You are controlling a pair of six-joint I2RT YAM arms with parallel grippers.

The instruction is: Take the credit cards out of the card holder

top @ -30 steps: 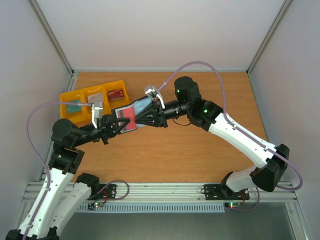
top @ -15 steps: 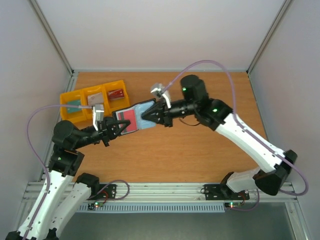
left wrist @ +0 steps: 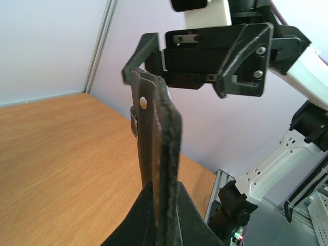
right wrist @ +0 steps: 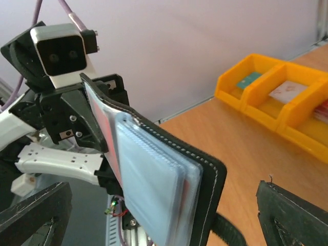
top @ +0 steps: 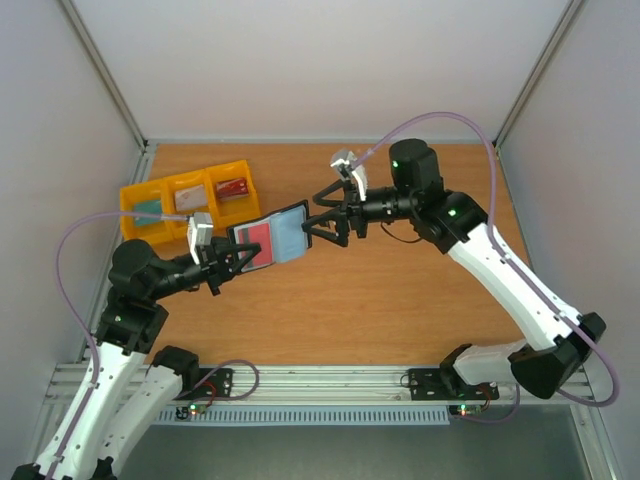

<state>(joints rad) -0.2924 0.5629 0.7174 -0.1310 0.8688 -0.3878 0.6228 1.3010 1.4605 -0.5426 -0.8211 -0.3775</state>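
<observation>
So the card holder [top: 272, 238] is hanging in the air over the table [top: 400, 300], not lying on it. It's standing open, with the grey-blue pockets [right wrist: 154, 189] facing your right arm, and a red card [top: 257, 240] is showing in the half nearer your left arm.

Your left gripper [top: 228, 258] is clamping down on the holder's end on that side, jaws tight on the black cover. In the left wrist view the holder is sitting edge-on and upright between the fingers.

Your right gripper [top: 318, 218] is sitting wide open and gripping nothing. The holder's free edge is poking in between its fingers [right wrist: 289, 215], but I can't tell if either one is touching it.

The yellow bins [top: 190, 195] are sitting on the table near the back-left corner, each one holding a card.
</observation>
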